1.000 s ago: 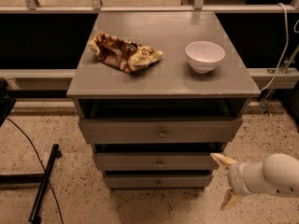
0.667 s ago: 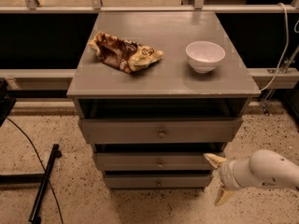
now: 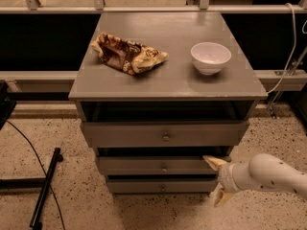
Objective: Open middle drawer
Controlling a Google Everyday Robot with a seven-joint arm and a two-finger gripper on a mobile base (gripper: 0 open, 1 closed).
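Observation:
The grey cabinet [image 3: 168,87] has three stacked drawers. The middle drawer [image 3: 144,166] is the mid-sized front with a small round knob [image 3: 164,168] at its centre, below the taller top drawer [image 3: 120,134] and above the slim bottom drawer [image 3: 144,185]. My gripper [image 3: 217,180] is open at the lower right, in front of the right end of the middle and bottom drawers. One yellowish fingertip [image 3: 212,161] is level with the middle drawer front, the other [image 3: 220,198] is below the bottom drawer. It holds nothing and is well to the right of the knob.
A crumpled brown snack bag [image 3: 127,54] and a white bowl [image 3: 210,57] lie on the cabinet top. A black cable and stand [image 3: 45,188] lie on the speckled floor at the left. A white cable [image 3: 288,47] hangs at the right.
My gripper has moved left, closer to the right end of the drawers. The drawers, bag and bowl have not moved.

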